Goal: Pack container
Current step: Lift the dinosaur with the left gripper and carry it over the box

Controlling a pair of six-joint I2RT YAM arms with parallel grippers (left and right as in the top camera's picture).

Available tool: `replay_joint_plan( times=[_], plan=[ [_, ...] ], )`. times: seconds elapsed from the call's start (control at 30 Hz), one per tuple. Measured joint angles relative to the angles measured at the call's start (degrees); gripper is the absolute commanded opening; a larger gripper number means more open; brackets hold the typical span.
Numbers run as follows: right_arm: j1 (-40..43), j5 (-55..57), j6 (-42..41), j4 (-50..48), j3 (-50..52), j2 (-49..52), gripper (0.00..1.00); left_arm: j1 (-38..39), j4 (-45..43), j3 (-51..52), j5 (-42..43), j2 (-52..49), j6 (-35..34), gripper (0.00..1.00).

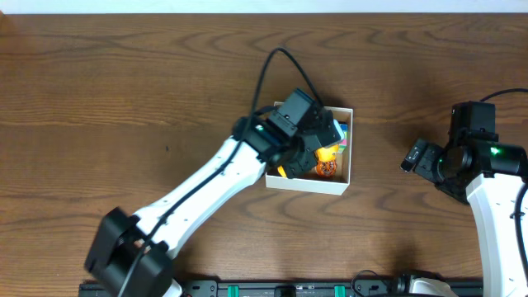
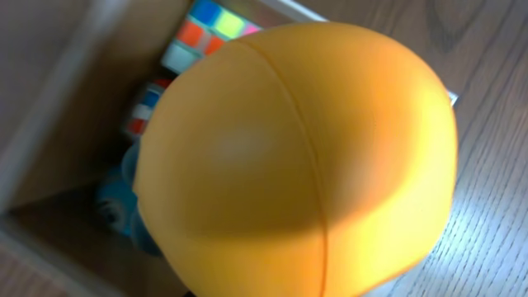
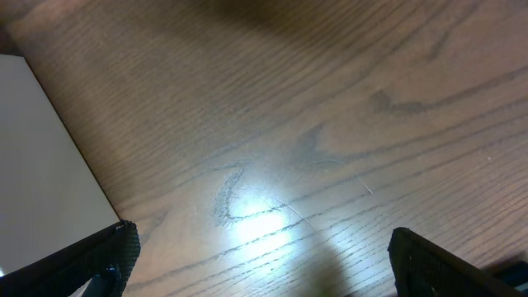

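The container [image 1: 307, 185] is placed near the middle of the table [image 1: 124, 99], with a coloured cube [image 2: 206, 29] and other toys lying inside. A rounded orange toy [image 2: 297, 157] is seen close under the left gripper [image 1: 307, 153], above the box, probably to be lowered in. The fingers are hidden behind it, so the grip cannot be told. The right gripper [image 3: 264, 252] is spread open over bare wood, well apart.
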State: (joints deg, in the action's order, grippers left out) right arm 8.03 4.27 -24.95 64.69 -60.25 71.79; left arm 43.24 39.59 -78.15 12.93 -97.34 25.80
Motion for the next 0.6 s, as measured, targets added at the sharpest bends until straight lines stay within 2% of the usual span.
replay_joint_plan(
  times=[0.17,0.2,0.3,0.33,0.37,0.5,0.6],
  plan=[
    [0.0,0.0,0.0,0.0,0.0,0.0,0.99,0.5,0.0,0.0,0.0,-2.8,0.4,0.17],
    [0.0,0.0,0.0,0.0,0.0,0.0,0.99,0.5,0.0,0.0,0.0,-3.0,0.7,0.25],
    [0.0,0.0,0.0,0.0,0.0,0.0,0.99,0.5,0.0,0.0,0.0,-3.0,1.2,0.38],
    [0.0,0.0,0.0,0.0,0.0,0.0,0.99,0.5,0.0,0.0,0.0,-3.0,1.2,0.53],
    [0.0,0.0,0.0,0.0,0.0,0.0,0.99,0.5,0.0,0.0,0.0,-3.0,1.5,0.63],
    [0.0,0.0,0.0,0.0,0.0,0.0,0.99,0.5,0.4,0.0,0.0,-3.0,1.3,0.75],
    [0.0,0.0,0.0,0.0,0.0,0.0,0.99,0.5,0.5,0.0,0.0,-3.0,1.2,0.75]
  ],
)
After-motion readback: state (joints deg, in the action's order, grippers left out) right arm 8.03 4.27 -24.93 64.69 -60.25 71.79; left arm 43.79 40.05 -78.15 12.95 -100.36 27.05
